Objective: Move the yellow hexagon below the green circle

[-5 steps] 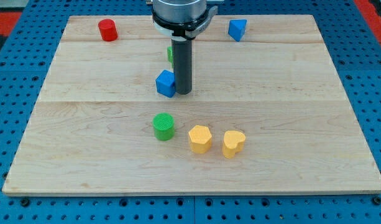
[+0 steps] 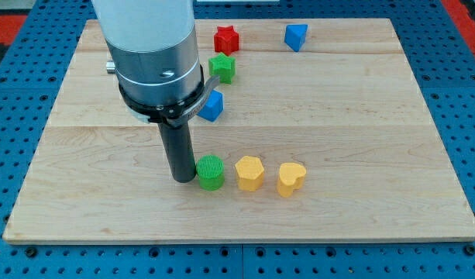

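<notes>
The yellow hexagon [image 2: 249, 173] lies on the wooden board [image 2: 376, 139], low and near the middle. The green circle [image 2: 210, 172] lies just to its left, nearly touching it, on the same line. My tip [image 2: 181, 180] stands against the green circle's left side. The arm's wide body hides the board's upper left part.
A yellow heart [image 2: 290, 178] lies right of the hexagon. A blue block [image 2: 213, 105] sits above the green circle, partly behind the arm. A green star [image 2: 222, 68] and a red star [image 2: 225, 39] lie higher up. Another blue block [image 2: 296, 36] is at the top right.
My tip has moved from beside the middle blue block down and left to the green circle's left side. The green circle sits lower and closer to the hexagon. The red cylinder is now hidden.
</notes>
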Available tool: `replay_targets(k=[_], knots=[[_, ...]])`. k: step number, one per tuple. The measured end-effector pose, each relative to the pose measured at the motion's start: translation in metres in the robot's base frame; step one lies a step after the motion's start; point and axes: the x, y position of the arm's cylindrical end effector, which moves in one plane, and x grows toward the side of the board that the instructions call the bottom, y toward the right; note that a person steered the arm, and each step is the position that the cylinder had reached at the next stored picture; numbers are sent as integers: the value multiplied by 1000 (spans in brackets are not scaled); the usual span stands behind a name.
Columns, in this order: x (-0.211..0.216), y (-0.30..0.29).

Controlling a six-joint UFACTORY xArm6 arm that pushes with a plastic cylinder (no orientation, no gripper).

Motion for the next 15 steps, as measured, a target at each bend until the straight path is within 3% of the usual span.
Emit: replay_targets(k=[2,3,6,11,13,15], knots=[[58,17],[57,44],[-29,53],[-31,118],[-19,182],[1,130]])
